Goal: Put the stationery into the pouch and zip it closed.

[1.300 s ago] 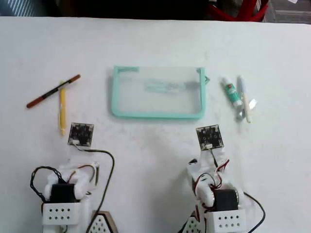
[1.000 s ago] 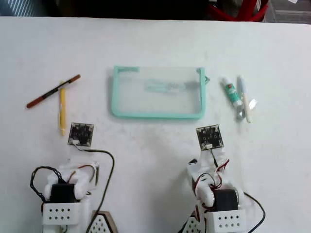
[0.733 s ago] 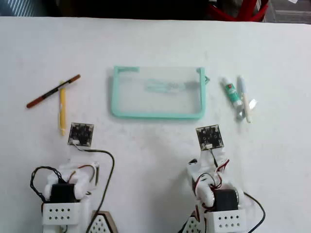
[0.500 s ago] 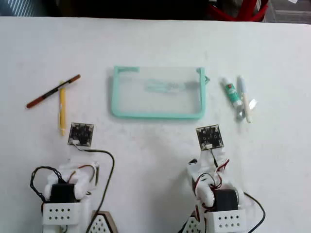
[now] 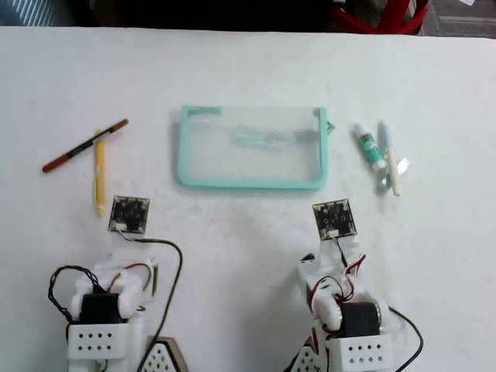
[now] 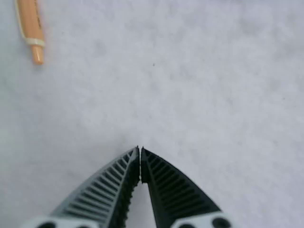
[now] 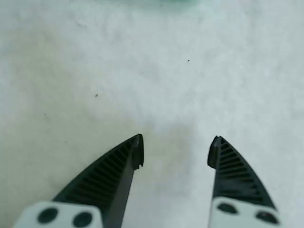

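- Bright, even light washes out the white table (image 5: pixel 256 70)
- Faint sheen on the clear pouch (image 5: pixel 252 159)
- Soft shadow under the right gripper (image 7: pixel 175 151)
- Dark beyond the table's far edge

It looks like a small robotics lab or a maker's workroom. A plain white bench (image 5: pixel 248 70) carries two little white robot arms, the left arm (image 5: pixel 99 314) and the right arm (image 5: pixel 345 310). Their motors are bare and a loose black cable (image 5: pixel 177 263) trails between them. Beyond the far edge it is dark.
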